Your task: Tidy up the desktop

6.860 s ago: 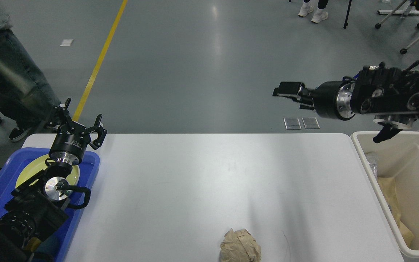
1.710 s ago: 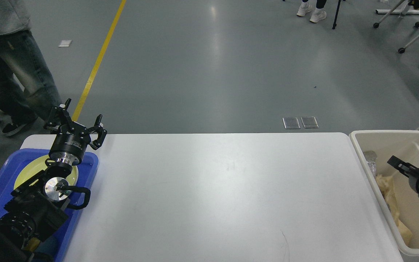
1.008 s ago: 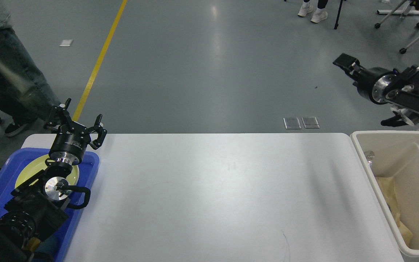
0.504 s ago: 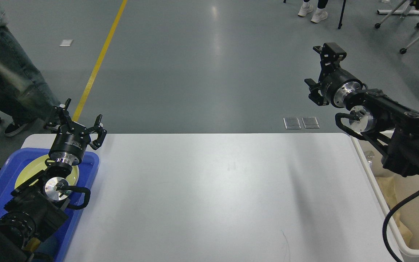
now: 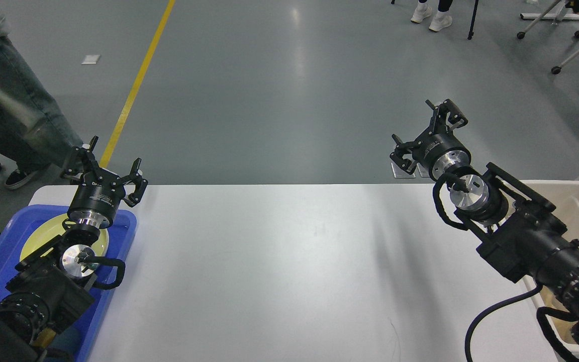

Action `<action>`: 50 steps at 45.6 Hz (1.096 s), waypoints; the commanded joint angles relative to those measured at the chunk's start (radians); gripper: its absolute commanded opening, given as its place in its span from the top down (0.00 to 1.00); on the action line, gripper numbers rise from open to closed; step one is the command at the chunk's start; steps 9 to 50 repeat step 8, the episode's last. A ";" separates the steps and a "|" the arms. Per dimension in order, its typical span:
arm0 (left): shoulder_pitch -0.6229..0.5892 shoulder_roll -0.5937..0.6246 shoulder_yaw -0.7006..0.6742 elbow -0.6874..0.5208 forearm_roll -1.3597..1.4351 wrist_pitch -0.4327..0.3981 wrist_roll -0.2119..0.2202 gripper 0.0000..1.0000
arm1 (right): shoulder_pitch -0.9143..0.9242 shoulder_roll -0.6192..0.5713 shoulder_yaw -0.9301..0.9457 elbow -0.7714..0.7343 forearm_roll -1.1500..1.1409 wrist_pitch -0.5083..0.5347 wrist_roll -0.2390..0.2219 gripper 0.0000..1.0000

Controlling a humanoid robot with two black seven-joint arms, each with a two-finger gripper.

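Since half a second ago your right gripper [image 5: 429, 134] swung down, spread and holding nothing, over the far right edge of the desktop [image 5: 279, 271], left gripper [image 5: 104, 168] equally spread

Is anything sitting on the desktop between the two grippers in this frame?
Nothing visible does. The desktop shows only bare white surface between the left gripper and the right gripper, both open and raised near its far edge.
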 commanded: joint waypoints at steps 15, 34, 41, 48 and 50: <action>0.001 0.000 0.000 0.000 0.000 0.000 0.000 0.04 | -0.058 0.014 0.010 -0.004 0.000 0.056 0.002 0.00; 0.001 0.000 0.000 0.000 0.000 0.000 0.000 0.04 | -0.058 0.014 0.010 -0.004 0.000 0.056 0.002 0.00; 0.001 0.000 0.000 0.000 0.000 0.000 0.000 0.04 | -0.058 0.014 0.010 -0.004 0.000 0.056 0.002 0.00; 0.001 0.000 0.000 0.000 0.000 0.000 0.000 0.04 | -0.058 0.014 0.010 -0.004 0.000 0.056 0.002 0.00; 0.001 0.000 0.000 0.000 0.000 0.000 0.000 0.04 | -0.058 0.014 0.010 -0.004 0.000 0.056 0.002 0.00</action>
